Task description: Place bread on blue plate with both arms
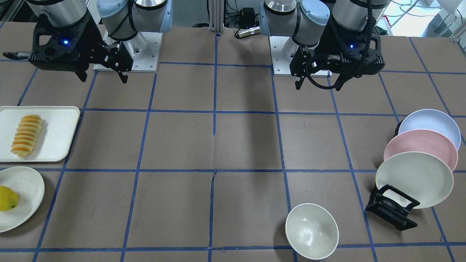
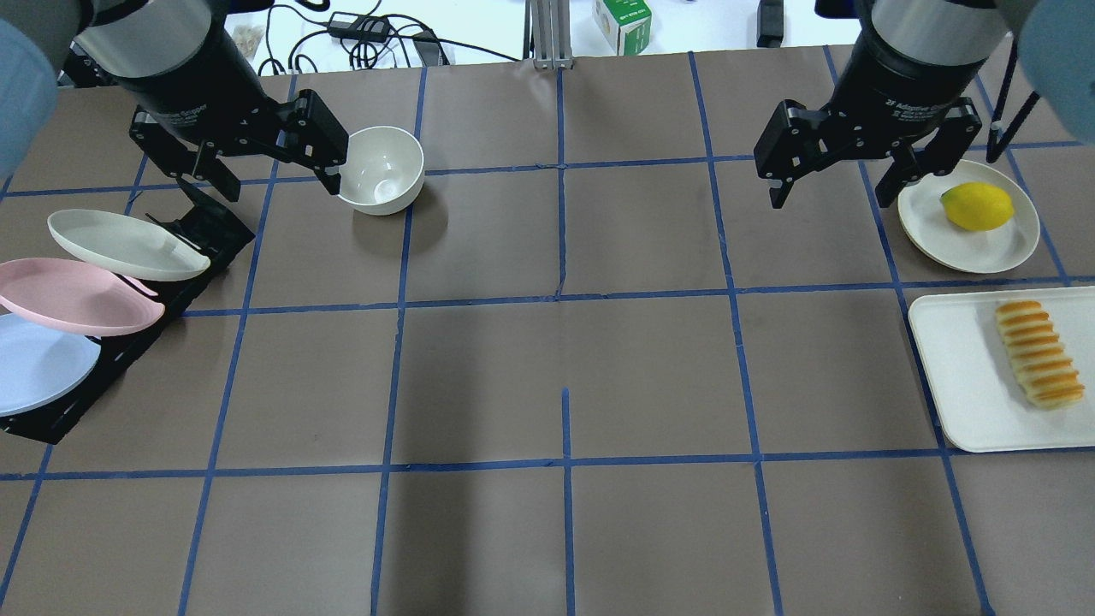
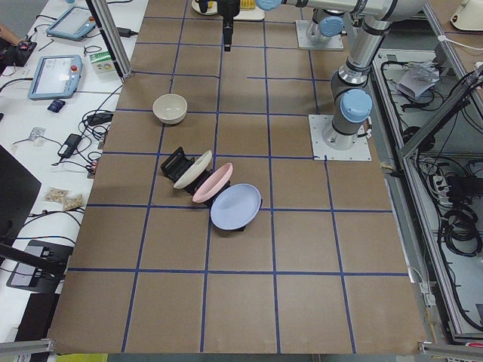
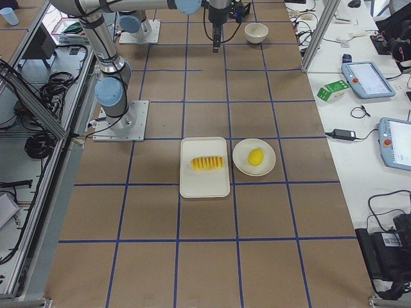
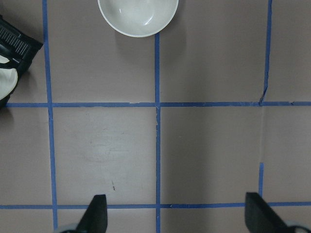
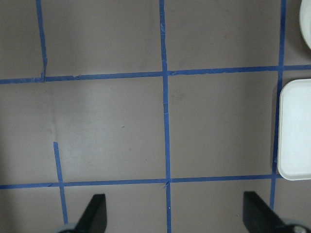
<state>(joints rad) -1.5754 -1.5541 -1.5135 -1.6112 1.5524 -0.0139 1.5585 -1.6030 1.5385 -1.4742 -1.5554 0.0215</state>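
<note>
The bread is a ridged golden loaf lying on a white tray at the robot's right side; it also shows in the overhead view. The blue plate stands tilted in a black rack at the robot's left, behind a pink and a cream plate; it also shows in the overhead view. My left gripper hangs open and empty above the table near the rack. My right gripper hangs open and empty, well away from the bread.
A white bowl stands next to the left gripper. A yellow lemon lies on a cream plate beside the tray. The pink plate and cream plate share the rack.
</note>
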